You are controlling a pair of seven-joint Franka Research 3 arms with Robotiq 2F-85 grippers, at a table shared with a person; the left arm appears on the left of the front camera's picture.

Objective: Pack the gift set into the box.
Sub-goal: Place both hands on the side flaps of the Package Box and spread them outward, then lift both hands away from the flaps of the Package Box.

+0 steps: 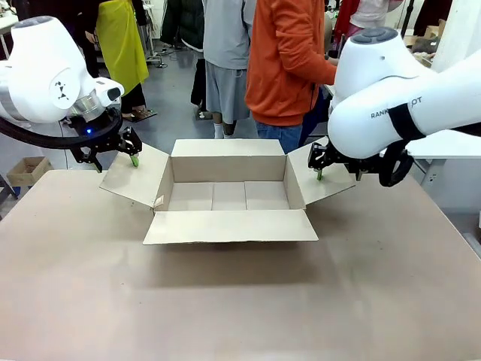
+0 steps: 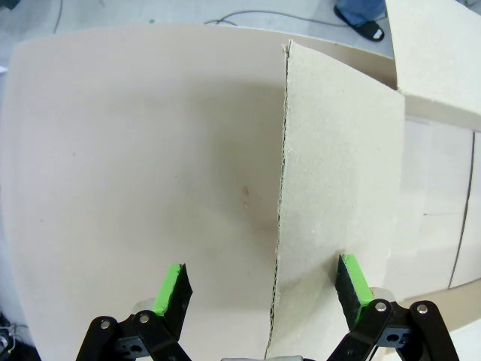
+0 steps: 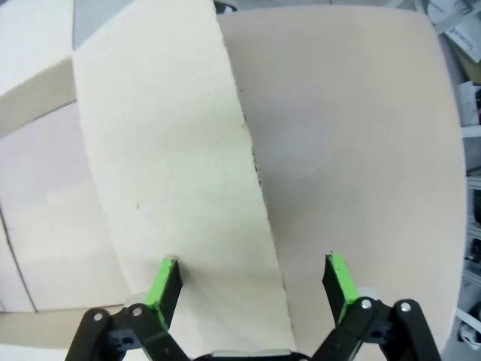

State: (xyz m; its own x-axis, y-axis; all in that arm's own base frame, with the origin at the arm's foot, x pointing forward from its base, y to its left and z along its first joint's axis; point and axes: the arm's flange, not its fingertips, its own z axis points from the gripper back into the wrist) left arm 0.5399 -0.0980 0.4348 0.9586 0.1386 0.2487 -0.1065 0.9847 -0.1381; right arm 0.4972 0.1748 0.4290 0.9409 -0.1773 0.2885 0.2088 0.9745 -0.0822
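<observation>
The box [image 1: 228,169] sits on the table [image 1: 225,301], centred between the arms, with all four flaps folded outward. Left gripper [image 2: 261,274]: jaws spread wide, straddling the outer edge of the left flap [image 1: 135,174], with one pad over the flap and the other over the table. Right gripper [image 3: 252,272]: jaws likewise spread, straddling the outer edge of the right flap [image 1: 322,180]. A person [image 1: 289,60] stands at the far side

I see the brown cardboard box [image 1: 225,169] upright on the table [image 1: 225,301], far-centre, with four flaps splayed outward.
</observation>
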